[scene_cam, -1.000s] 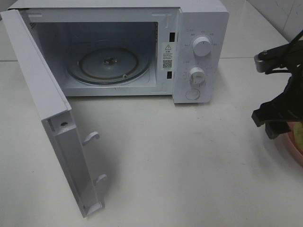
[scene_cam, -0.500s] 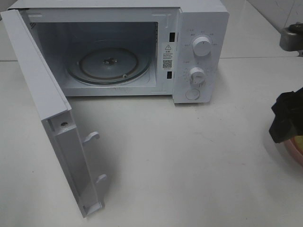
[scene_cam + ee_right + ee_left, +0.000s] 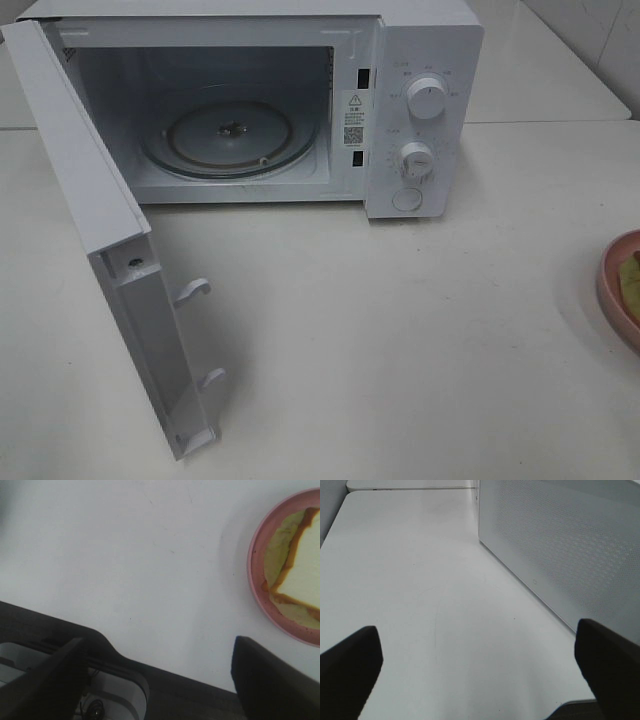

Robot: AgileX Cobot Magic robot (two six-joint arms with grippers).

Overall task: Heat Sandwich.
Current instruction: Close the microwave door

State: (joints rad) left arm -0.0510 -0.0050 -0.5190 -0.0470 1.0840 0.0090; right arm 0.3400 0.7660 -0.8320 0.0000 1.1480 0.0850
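Note:
The sandwich (image 3: 301,578), white bread with a tan crust and yellow-green filling, lies on a round pink plate (image 3: 256,555) in the right wrist view. In the high view only a sliver of the sandwich (image 3: 632,283) and the plate (image 3: 612,290) shows at the table's right edge. The white microwave (image 3: 425,60) stands at the back with its door (image 3: 100,210) swung open to the left and its glass turntable (image 3: 228,135) bare. My right gripper (image 3: 160,680) is open and empty, apart from the plate. My left gripper (image 3: 480,675) is open and empty beside the door's outer face (image 3: 560,545). Neither gripper shows in the high view.
The open door sticks out toward the front of the white table (image 3: 400,330). A dark base with a pale recess (image 3: 115,690) lies below the right gripper in the right wrist view.
My right arm has drawn back to the right and left the high view, uncovering the pink plate. The microwave and door have not moved.

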